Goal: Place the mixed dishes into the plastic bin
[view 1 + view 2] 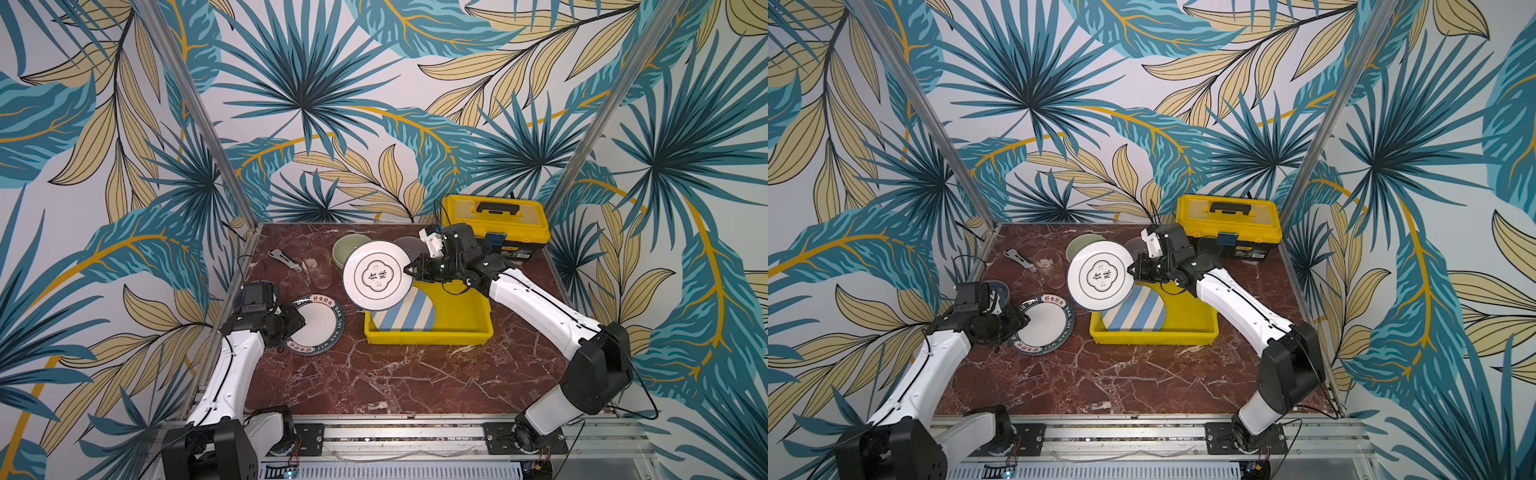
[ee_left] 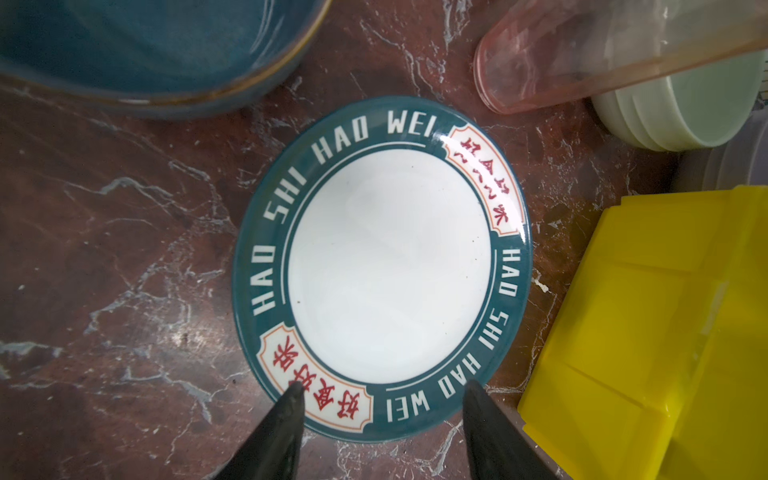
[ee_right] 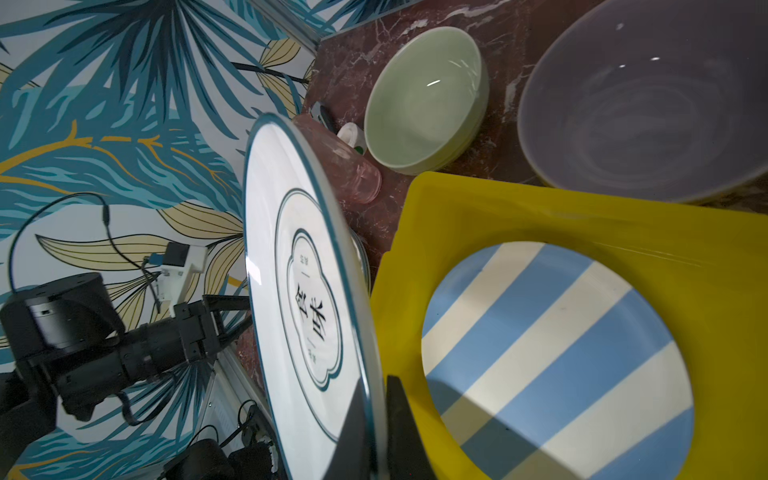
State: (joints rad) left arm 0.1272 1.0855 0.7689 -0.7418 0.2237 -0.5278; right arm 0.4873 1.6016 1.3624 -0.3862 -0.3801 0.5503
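R pincer point(image 1: 409, 269) is clamped on the right rim of the white emblem plate point(image 1: 376, 276). In the right wrist view its fingers point(image 3: 399, 415) sit tight on either side of the plate's edge. The emblem plate is off the table point(image 1: 374, 374), tilted steeply w/ its face toward the near-left, and hangs over the far-left corner of the yellow bin point(image 1: 428, 337). The bin sits center-right on the table and holds one striped plate point(image 1: 409, 311) in its left part. In both top views the emblem plate covers the striped plate's far edge. L pincer point(image 2: 382, 388) has its jaws apart, tips over the near rim of the lettered-rim plate point(image 2: 386, 266); can't tell if they touch it. That plate lies flat on the table, left of the bin and apart from it. The green bowl point(image 1: 347, 247) and lilac bowl point(image 3: 644, 104) sit on the table just beyond the bin's far side, green to the left of lilac. The tumbler point(image 1: 318, 268) is left of the green bowl, w/ a small tape roll point(image 3: 353, 135) near it and a metal tool point(image 1: 284, 260) further left. The blue-grey bowl point(image 1: 1003, 291) is by the table's left edge, beside the L arm's wrist. The toolbox point(image 1: 494, 220) stands in the far-right corner.
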